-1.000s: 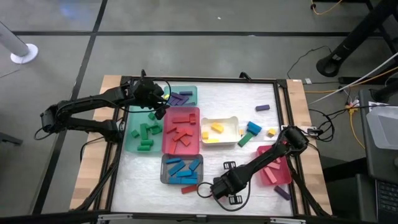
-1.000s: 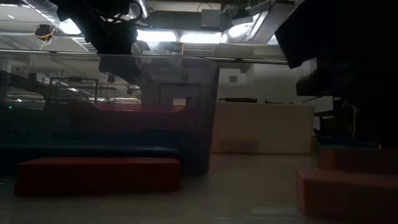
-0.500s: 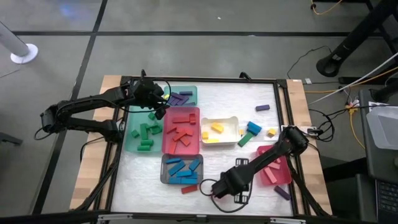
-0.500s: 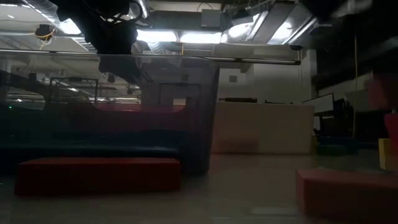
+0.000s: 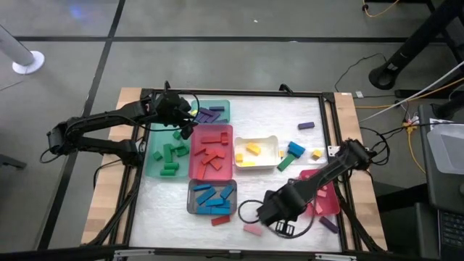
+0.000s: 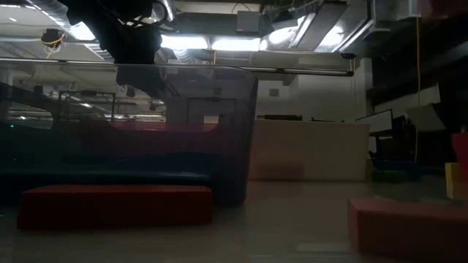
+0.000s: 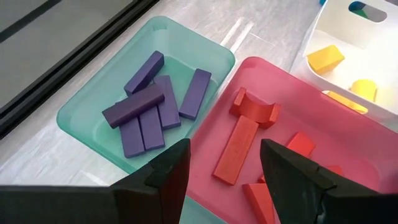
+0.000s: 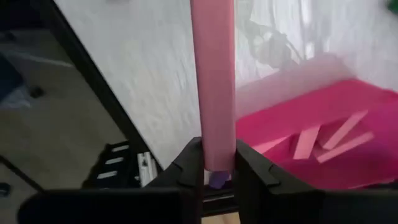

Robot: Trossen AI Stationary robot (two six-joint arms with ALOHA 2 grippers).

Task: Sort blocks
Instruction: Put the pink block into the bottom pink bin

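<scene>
Right end effector is clamped on a long pink bar block, its two dark fingers pressed against the bar's lower end so the bar stands straight out between them. In the high view this end effector sits above the white surface near its front edge, just beside the pink plastic tray that holds more pink bars. A separate pink block lies on the surface close by.

Left end effector hangs with its fingers spread apart and nothing between them, over the border between the teal tray of purple bar blocks and the red tray of red blocks. From above, it is at the back left of the surface.
</scene>
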